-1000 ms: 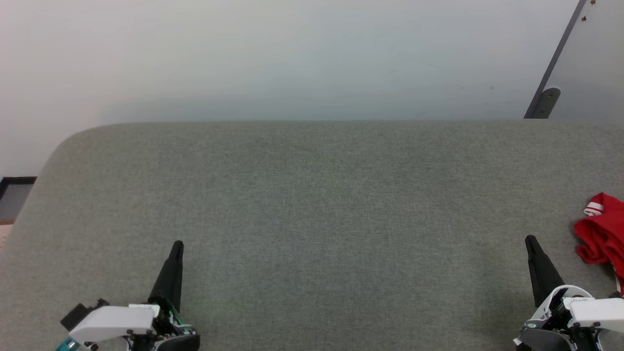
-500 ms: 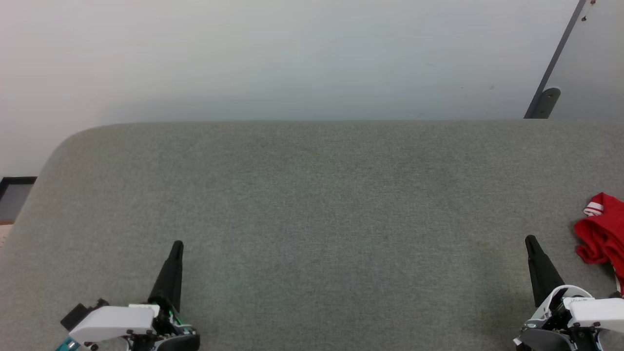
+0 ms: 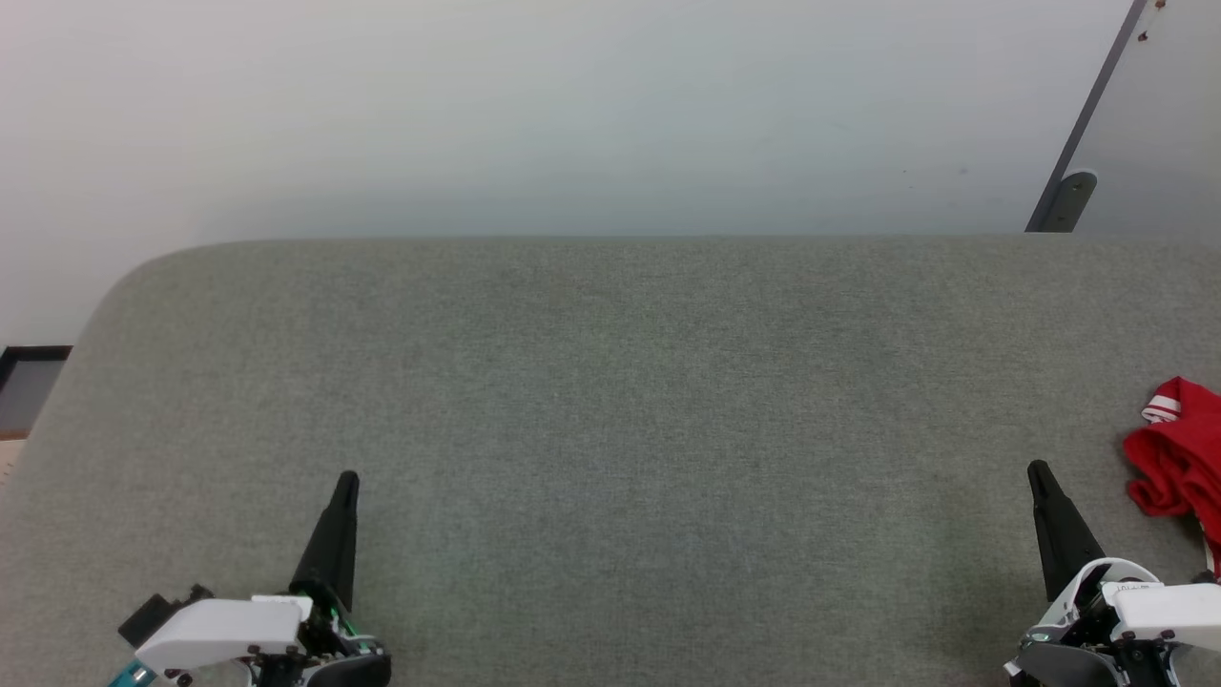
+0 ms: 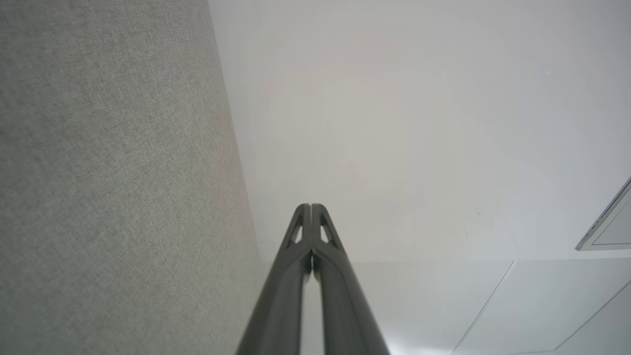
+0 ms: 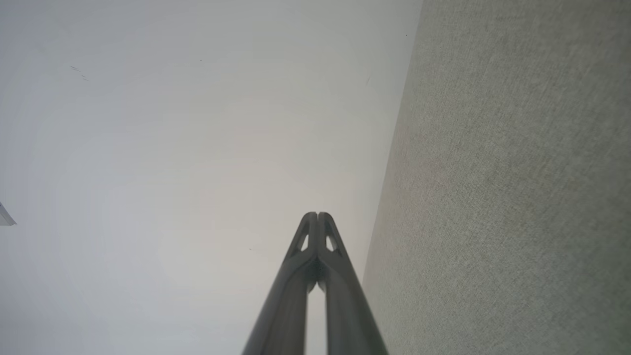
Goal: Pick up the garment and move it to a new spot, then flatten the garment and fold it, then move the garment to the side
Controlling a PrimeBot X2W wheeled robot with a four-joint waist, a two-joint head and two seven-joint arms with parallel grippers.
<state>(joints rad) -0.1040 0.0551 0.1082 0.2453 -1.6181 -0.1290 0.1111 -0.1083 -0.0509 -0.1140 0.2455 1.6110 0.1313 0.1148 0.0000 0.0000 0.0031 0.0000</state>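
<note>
A: What do the arms do over this last second?

B: Nothing that shows. The left end effector (image 3: 347, 480) sits at the lower left of the head view with its two dark fingers pressed together. Its wrist view shows the tips meeting with no cloth between them. The right end effector (image 3: 1037, 469) is the same at the lower right: closed on nothing. Both stand exactly as in the two earlier head pictures, and the view itself has not shifted.

A: And the garment?

B: The garment (image 3: 1178, 456) lies on the table (image 3: 630, 382), at the far right edge of the head view. It is near the right end effector but apart from it. It is bunched in red folds with a strip of striped trim showing, and the frame edge cuts part of it off.

A: What does that mean for the task?

B: It stays open, I judge. A garment off to the side with both arms parked fits a heap waiting to be picked up, and equally one already set aside. The visible part looks rumpled rather than neatly folded, but too little shows to settle it.
</note>
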